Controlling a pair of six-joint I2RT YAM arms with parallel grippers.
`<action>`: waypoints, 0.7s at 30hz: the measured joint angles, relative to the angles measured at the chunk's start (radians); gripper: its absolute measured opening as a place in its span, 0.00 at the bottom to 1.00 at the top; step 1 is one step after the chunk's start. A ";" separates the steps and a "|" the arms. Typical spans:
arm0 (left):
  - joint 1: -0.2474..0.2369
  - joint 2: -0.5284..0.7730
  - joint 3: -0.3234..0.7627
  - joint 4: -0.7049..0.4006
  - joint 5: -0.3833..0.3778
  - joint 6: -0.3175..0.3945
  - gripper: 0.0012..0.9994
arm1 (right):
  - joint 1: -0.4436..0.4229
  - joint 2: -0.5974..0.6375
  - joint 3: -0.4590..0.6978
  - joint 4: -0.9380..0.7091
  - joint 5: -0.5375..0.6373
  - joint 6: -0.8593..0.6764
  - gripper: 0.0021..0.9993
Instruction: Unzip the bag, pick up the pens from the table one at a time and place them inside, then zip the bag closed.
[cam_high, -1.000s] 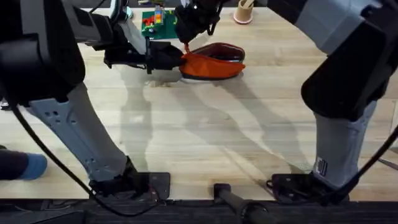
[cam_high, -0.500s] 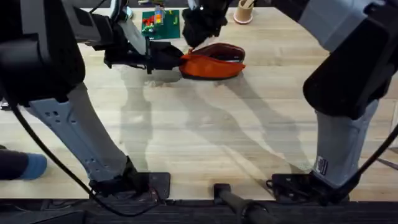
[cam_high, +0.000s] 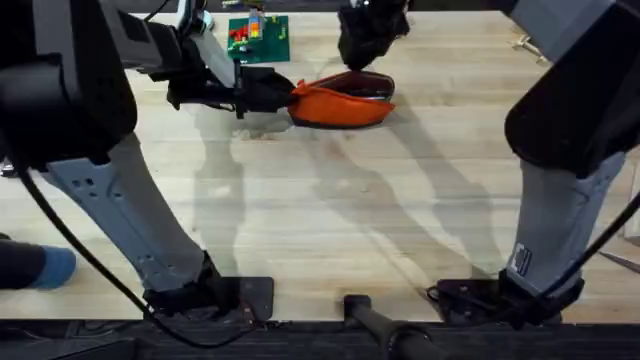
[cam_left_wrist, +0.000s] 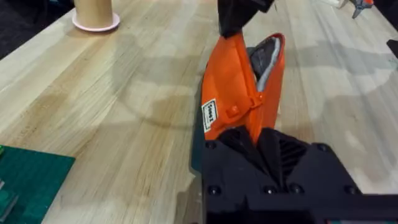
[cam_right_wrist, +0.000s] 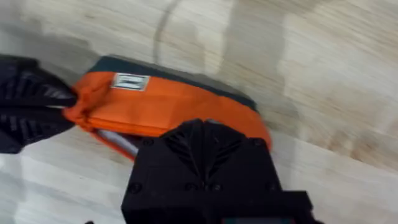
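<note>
While the overhead view has the left gripper pinching the end of the orange bag far back on the table, the left wrist view shows the bag's gaping mouth; I cannot tell whether the right gripper grips anything.

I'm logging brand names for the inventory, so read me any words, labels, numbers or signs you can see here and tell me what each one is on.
No text here can be read.
Small white tag on the side of the orange bag: it carries dark print, too blurred to read.
Green board at the far edge of the table: coloured markings, too small to read.
</note>
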 joint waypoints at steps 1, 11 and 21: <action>0.000 0.000 0.000 0.000 0.000 0.000 0.04 | -0.007 0.000 0.000 -0.004 0.006 0.000 0.03; 0.000 0.000 0.000 0.000 0.000 0.000 0.04 | -0.024 0.000 0.000 -0.009 0.038 -0.012 0.03; 0.000 0.000 0.000 0.000 0.000 0.000 0.04 | -0.042 0.000 0.000 -0.036 0.050 -0.027 0.03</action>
